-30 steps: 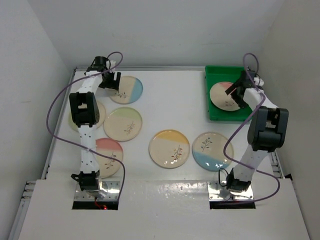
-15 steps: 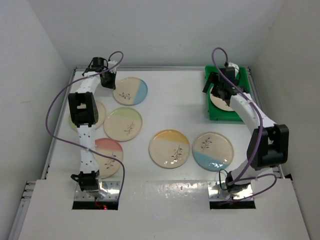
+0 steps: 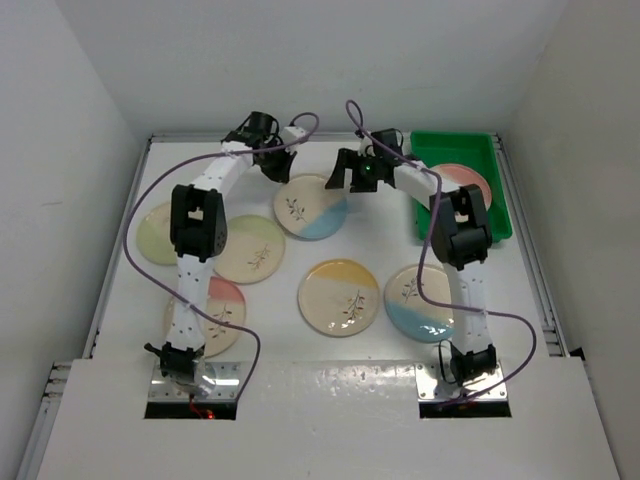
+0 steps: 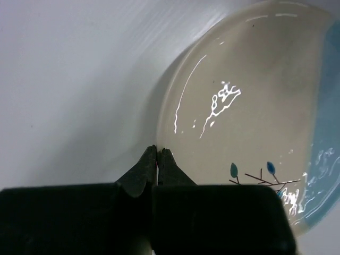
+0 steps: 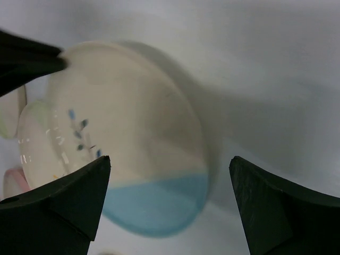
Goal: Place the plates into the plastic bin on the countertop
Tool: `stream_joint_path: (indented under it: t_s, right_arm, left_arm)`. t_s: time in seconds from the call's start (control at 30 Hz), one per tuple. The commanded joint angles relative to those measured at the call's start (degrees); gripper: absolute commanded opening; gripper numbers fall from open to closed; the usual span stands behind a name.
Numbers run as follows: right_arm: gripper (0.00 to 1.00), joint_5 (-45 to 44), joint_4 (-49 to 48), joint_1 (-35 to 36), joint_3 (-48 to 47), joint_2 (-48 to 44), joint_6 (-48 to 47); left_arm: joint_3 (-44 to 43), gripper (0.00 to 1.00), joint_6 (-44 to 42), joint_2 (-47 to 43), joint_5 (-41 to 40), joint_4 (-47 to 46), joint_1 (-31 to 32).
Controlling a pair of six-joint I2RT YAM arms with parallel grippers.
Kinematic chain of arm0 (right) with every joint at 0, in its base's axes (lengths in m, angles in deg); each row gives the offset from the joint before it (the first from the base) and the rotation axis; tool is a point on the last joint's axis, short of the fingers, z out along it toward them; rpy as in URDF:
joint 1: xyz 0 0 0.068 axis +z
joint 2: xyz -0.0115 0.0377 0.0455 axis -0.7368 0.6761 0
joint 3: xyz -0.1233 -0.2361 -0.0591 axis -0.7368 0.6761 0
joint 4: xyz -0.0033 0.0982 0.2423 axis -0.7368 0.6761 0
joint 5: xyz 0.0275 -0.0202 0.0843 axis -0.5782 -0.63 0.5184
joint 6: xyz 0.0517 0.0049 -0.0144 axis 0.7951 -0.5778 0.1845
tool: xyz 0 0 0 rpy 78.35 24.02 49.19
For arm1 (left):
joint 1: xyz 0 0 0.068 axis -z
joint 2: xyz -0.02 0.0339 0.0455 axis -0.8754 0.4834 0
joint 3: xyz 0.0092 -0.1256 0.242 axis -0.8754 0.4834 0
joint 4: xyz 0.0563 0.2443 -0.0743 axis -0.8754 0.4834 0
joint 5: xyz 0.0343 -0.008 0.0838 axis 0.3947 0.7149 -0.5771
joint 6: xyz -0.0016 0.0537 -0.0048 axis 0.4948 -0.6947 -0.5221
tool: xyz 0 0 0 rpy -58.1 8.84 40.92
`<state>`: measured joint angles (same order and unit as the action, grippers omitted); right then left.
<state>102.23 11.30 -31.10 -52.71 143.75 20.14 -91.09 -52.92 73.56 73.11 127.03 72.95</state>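
Nearest your arm bases, on the countertop (image 3: 290, 345), lie the pink-segment plate (image 3: 208, 316), the yellow-segment plate (image 3: 339, 297) and the near blue-segment plate (image 3: 425, 302), with the green-segment plate (image 3: 250, 249) one row back. Leave them alone for now, since the step in hand looks to be a handover farther out. There your left gripper (image 4: 158, 152) has its jaws pressed together on the rim of the far blue-segment plate (image 3: 312, 207), and the shadow beside it in the right wrist view suggests the plate is tipped up off the surface. Your right gripper (image 5: 170, 159) hangs over the same plate with its jaws wide apart, gripping nothing. Bring those jaws down astride the rim on the side away from the left pinch, and close firmly before you release the left. Glazed ceramic held by one thin edge will likely slip or swing if both grips are loose at once. Farthest, to the right, sits the plastic bin (image 3: 470, 145) with the plate in the bin (image 3: 475, 178) lying flat. Carry yours level and lay it on top; don't drop it.
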Motion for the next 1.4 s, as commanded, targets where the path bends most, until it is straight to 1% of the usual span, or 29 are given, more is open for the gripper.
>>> stream_joint_path:
  t_s: [0.0,0.1,0.13,0.2,0.27,0.3,0.33,0.37,0.4,0.47,0.53,0.6,0.63,0.67,0.77,0.8,0.87,0.9,1.03,1.07,1.1,1.13,1.17,1.2,1.23,1.27,1.3,1.33,1.37]
  right_arm:
    - [0.91,6.69,-3.4,-2.47,-5.5,3.63,4.57]
    - [0.91,5.29,-4.44,-2.47,-4.37,4.62,4.92]
    - [0.91,4.24,-4.97,-2.3,-1.32,4.35,4.92]
    - [0.91,1.69,-6.64,-3.52,1.25,2.26,5.1]
    - [0.88,1.15,-9.7,-4.05,5.56,1.1,4.75]
    - [0.84,4.11,-11.11,-5.1,6.79,0.23,5.27]
    - [0.74,5.71,-12.0,-5.37,8.89,0.05,6.49]
    - [0.72,7.72,-15.92,-5.55,9.08,0.65,7.12]
    - [0.72,15.49,-18.22,-6.07,8.91,1.18,9.38]
    - [0.71,21.94,-19.47,-5.38,7.24,4.17,10.46]
    - [0.69,22.17,-16.51,-3.97,6.45,5.58,8.89]
    - [0.64,20.93,-17.19,-3.09,8.98,5.49,8.44]
    - [0.6,20.49,-17.71,-3.09,9.52,5.41,9.66]
    - [0.53,20.58,-19.72,-3.26,9.87,5.67,10.89]
    - [0.41,20.49,-20.88,-3.97,10.4,5.67,12.3]
    - [0.29,20.49,-21.67,-4.05,10.58,5.5,12.83]
    - [0.15,20.31,-22.81,-4.41,10.67,4.8,13.89]
    - [0.0,19.79,-23.08,-4.84,10.58,4.79,14.06]
    - [0.0,16.98,-23.87,-5.11,11.19,1.9,15.91]
    - [0.0,15.06,-24.22,-5.2,11.28,0.06,16.78]
    - [0.0,14.34,-25.09,-5.37,11.89,-2.13,18.01]
    - [0.0,13.55,-27.1,-5.9,13.03,-4.94,18.89]
    - [0.0,11.02,-28.34,-6.25,14.78,-6.36,22.38]
    - [0.0,10.13,-29.57,-7.21,15.75,-11.07,23.72]
    - [0.0,8.46,-34.81,-8.44,18.46,-12.86,25.56]
    - [0.0,6.88,-36.95,-9.23,21.62,-16.09,30.89]
    - [0.0,5.39,-38.97,-10.98,23.13,-16.13,32.85]
    - [0.0,4.5,-44.91,-12.91,27.15,-21.35,34.53]
    - [0.0,3.62,-46.88,-13.89,31.37,-23.31,37.68]
  left_arm:
    - [-2.9,0.0,-2.67,-7.9,2.11,-1.04,0.09]
    - [-1.49,0.0,-4.16,-9.49,2.72,-1.57,1.84]
    - [-0.8,0.0,-4.16,-9.49,2.72,-1.57,1.85]
    - [-0.79,0.0,-4.78,-10.01,2.2,-1.57,2.99]
    - [-0.79,0.0,-5.39,-10.01,2.2,-1.57,3.0]
    - [-0.79,0.0,-5.92,-10.01,2.2,-1.57,3.52]
    - [-0.79,0.0,-5.92,-9.49,2.2,-1.57,3.52]
    - [-0.79,0.0,-5.92,-9.49,2.2,-1.57,3.52]
    - [-0.79,0.0,-5.92,-8.88,2.2,-2.09,3.52]
    - [-0.79,0.0,-5.92,-8.08,2.2,-2.1,3.52]
    - [-0.79,0.0,-5.92,-6.51,2.2,-2.71,3.52]
    - [-0.79,0.0,-5.92,-5.89,1.59,-2.71,3.52]
    - [-0.79,0.0,-5.92,-5.88,1.58,-3.24,3.52]
    - [-0.79,0.0,-5.92,-5.88,1.58,-3.24,3.52]
    - [-0.18,0.0,-5.39,-5.36,1.58,-3.76,3.52]
    - [0.35,0.0,-5.39,-5.36,1.58,-3.77,3.52]
    - [0.35,0.0,-4.34,-5.36,1.58,-4.38,3.52]
    - [0.35,0.0,-4.34,-4.83,1.58,-4.38,3.52]
    - [-1.4,0.0,-1.89,-4.83,-0.96,-4.91,3.52]
    - [-2.36,0.02,-0.31,-4.83,-2.1,-4.91,3.52]
    - [-3.16,0.24,0.31,-5.52,-3.76,-4.91,3.52]
    - [-4.56,0.36,0.84,-6.58,-3.78,-4.91,2.74]
    - [-5.27,0.47,2.33,-7.2,-3.78,-4.91,1.6]
    - [-5.8,0.61,3.12,-7.9,-4.56,-5.52,0.89]
    - [-5.8,0.64,3.83,-9.56,-4.57,-5.53,0.28]
    - [-6.32,0.66,4.53,-10.36,-6.05,-5.53,-0.95]
    - [-6.33,0.67,4.54,-11.06,-6.06,-5.53,-1.57]
    - [-6.33,0.67,4.54,-11.77,-7.02,-5.53,-2.1]
    - [-5.02,0.67,4.54,-13.08,-7.64,-5.53,-2.62]
